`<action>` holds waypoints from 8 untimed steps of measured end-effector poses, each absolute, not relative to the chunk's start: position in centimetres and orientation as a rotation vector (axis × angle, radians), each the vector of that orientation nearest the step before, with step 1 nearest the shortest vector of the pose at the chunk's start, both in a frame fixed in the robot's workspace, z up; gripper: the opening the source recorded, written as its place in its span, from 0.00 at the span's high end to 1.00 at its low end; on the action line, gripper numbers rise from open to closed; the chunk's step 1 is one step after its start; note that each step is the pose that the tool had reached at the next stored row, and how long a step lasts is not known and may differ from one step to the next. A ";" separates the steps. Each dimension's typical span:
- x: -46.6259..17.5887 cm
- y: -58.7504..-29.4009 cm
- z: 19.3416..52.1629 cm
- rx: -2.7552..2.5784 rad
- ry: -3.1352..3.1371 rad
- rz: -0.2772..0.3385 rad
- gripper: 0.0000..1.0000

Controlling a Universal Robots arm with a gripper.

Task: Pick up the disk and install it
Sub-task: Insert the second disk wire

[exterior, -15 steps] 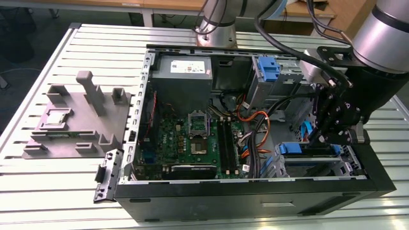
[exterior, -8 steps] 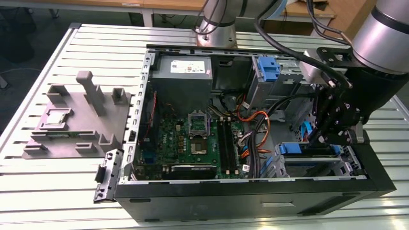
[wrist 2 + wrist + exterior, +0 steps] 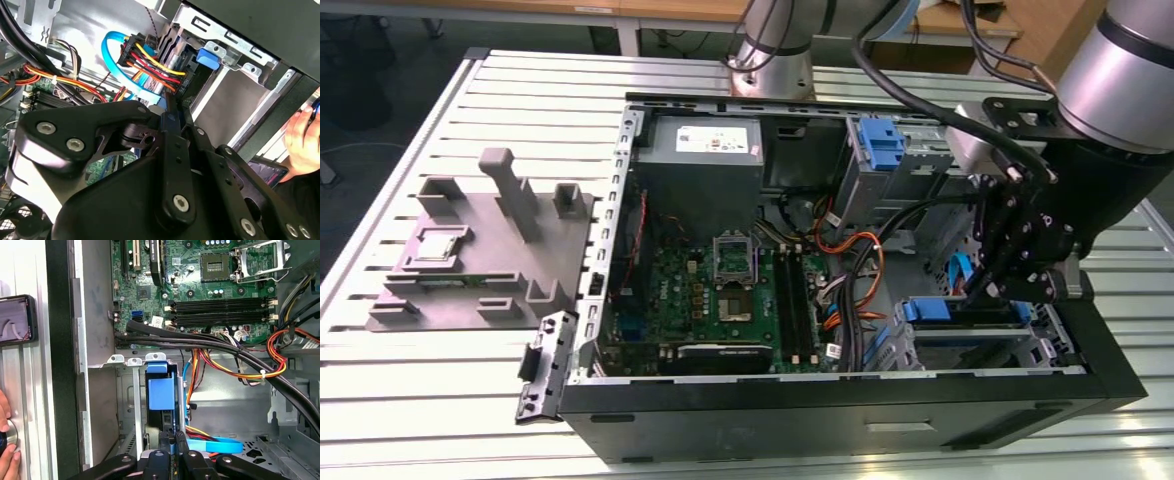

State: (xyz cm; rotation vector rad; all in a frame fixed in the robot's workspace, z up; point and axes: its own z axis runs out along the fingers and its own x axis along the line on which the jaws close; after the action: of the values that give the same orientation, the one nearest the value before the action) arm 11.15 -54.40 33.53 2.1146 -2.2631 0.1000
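The disk (image 3: 161, 392) sits upright in the bay directly ahead of the end effector (image 3: 173, 440), whose fingers pinch its edge; seating needs a straight push.

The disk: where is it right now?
In the first wrist view the disk stands on edge in the metal drive cage, directly ahead of the claw.

Green motherboard (image 3: 200, 285), blue rail (image 3: 161, 392), orange-yellow-red cables (image 3: 155, 67), black end effector (image 3: 172, 440).

Open computer case (image 3: 854, 420) on the slatted table (image 3: 427, 400), fixture block (image 3: 480, 250) beside it toward the exterior view's left.
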 end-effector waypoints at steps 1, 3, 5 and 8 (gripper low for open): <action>11.1 -54.4 33.5 2.115 -2.263 0.101 0.84; 11.1 -54.4 33.5 2.115 -2.263 0.101 0.84; 11.1 -54.4 33.4 2.116 -2.264 0.099 0.84; 11.1 -54.4 33.2 2.118 -2.267 0.094 0.84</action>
State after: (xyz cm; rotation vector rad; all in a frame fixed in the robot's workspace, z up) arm 11.14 -54.42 33.21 2.1178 -2.2668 0.0942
